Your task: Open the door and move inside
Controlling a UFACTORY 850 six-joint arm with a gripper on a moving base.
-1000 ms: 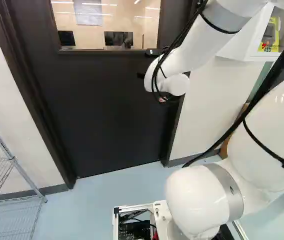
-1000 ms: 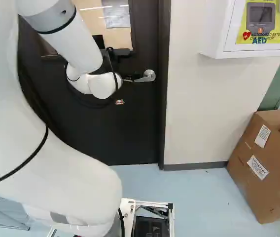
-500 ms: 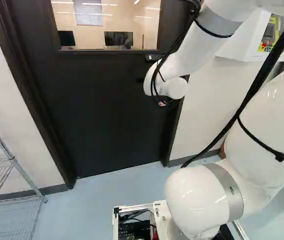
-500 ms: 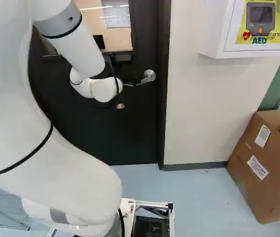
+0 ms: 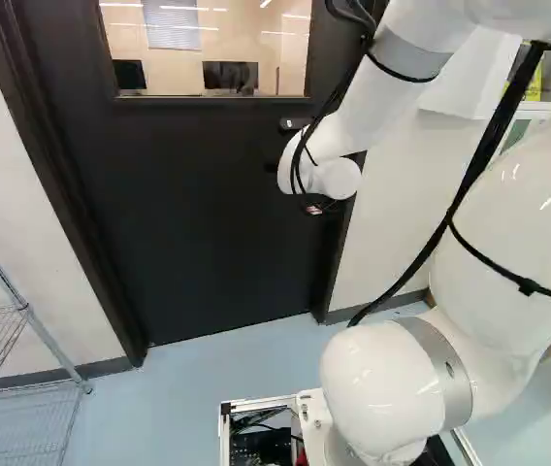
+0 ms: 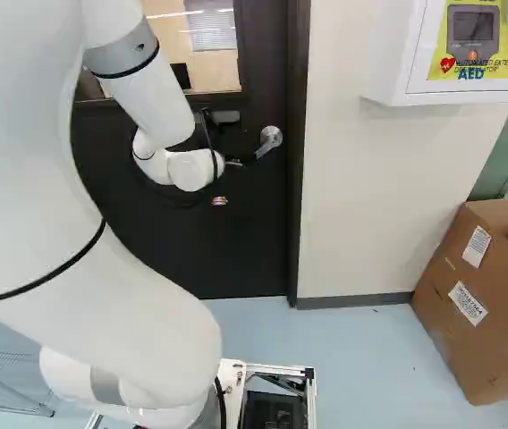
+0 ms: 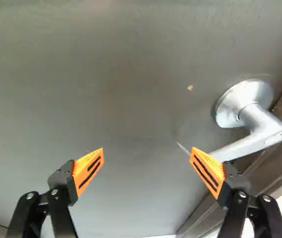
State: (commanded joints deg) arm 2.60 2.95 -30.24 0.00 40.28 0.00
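In the right base view, my gripper [image 6: 247,160] is mostly hidden by the wrist and sits at the silver lever handle [image 6: 269,141], whose lever slants downward. The dark door [image 5: 208,214] stands shut in its frame. From the wrist, the gripper [image 7: 147,148] is wide open, with the door surface [image 7: 131,99] ahead and nothing gripped. One orange-padded finger [image 7: 208,171] overlaps the free end of the lever [image 7: 250,144]; whether they touch I cannot tell. The other finger [image 7: 88,171] stands well away from it.
A wire shelf [image 5: 23,311] stands left of the door. Right of the door frame, a white AED cabinet [image 6: 455,54] hangs on the wall, and a cardboard box [image 6: 478,304] sits on the floor. The door's window [image 5: 208,49] shows monitors in the room beyond.
The wrist has lowered slightly, and the arm's upper links have shifted left in the left base view. The lever has turned from nearly level to a downward slant. The base has stayed put.
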